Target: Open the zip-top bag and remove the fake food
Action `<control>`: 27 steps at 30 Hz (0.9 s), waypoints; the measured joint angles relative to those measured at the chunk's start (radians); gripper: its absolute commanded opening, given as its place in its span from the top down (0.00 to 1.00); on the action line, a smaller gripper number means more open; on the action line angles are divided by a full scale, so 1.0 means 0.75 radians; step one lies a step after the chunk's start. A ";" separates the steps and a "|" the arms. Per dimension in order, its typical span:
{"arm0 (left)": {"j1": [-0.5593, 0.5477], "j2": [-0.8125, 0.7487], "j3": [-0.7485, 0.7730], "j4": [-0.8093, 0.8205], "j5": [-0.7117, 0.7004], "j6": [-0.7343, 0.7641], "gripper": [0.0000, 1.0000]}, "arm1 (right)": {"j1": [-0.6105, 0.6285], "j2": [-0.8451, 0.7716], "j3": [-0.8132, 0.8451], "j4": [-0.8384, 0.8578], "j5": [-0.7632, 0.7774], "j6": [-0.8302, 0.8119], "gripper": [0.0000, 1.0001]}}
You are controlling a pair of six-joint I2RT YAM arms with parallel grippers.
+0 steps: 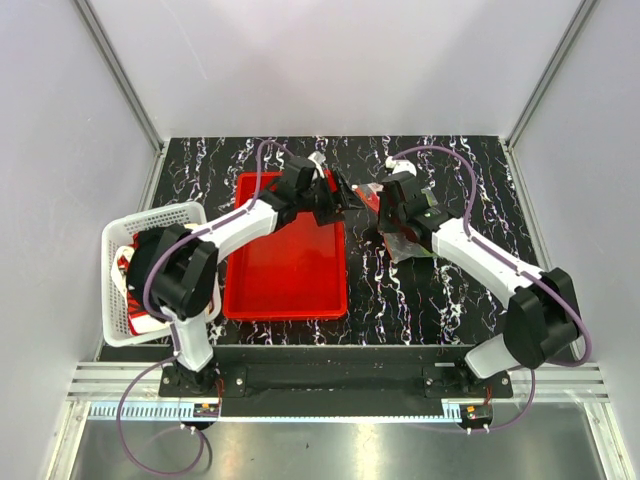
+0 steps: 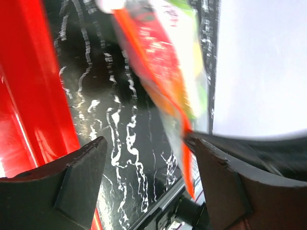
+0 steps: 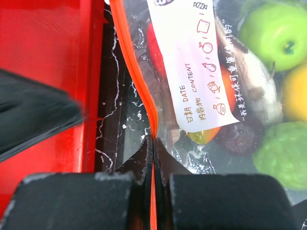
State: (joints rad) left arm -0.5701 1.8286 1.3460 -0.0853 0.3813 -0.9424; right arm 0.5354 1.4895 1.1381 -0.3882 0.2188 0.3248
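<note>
Pinching the zip-top bag (image 3: 192, 72) by its orange zip strip, right jaws pressed together; left jaws spread beside it. Fake food (image 3: 276, 36) inside; bag just beside red tray (image 1: 285, 270), over worktop (image 1: 450, 160).

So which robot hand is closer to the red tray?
Left. The left gripper is right at the red tray's far right edge, open. The right gripper is further out past that edge, over the table, its fingers pinching the zip-top bag.
</note>
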 measured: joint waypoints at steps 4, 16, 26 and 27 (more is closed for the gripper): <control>-0.005 0.070 0.004 0.002 -0.038 -0.083 0.24 | -0.002 -0.022 -0.002 0.002 -0.009 0.009 1.00; -0.039 0.248 0.160 0.024 -0.029 -0.145 0.36 | -0.008 -0.048 -0.047 0.001 -0.072 0.038 1.00; -0.050 0.304 0.239 0.043 0.016 -0.101 1.00 | -0.008 -0.085 -0.079 0.002 -0.111 0.067 0.81; -0.052 0.312 0.263 0.033 0.030 -0.068 1.00 | -0.012 -0.087 -0.082 0.000 -0.119 0.070 0.59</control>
State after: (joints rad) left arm -0.6094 2.0624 1.5433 -0.0608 0.4038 -0.9936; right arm 0.5266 1.4239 1.0767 -0.3882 0.1299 0.3775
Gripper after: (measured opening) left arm 0.023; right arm 0.049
